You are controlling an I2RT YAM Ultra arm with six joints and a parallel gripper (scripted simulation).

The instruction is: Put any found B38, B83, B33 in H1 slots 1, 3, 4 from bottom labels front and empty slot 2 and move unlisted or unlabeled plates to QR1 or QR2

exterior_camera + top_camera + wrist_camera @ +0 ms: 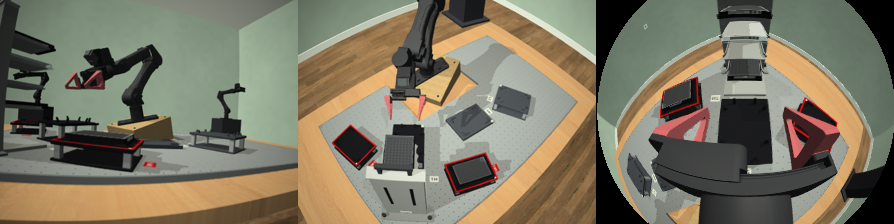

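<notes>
Above the deck, well back from the plate rack (396,194) — claw (405,106) spread wide, gripping nothing, likely for a full look at the shelves. On top of the rack, one plate (398,149); another (471,169) seated in the red-rimmed nest (448,177) alongside — presumably quarantined.

Pale green walls (194,50) meet a white baseboard (353,30) above a brown plank floor (348,64). A light wooden table (155,199) stands on it under even light.
</notes>
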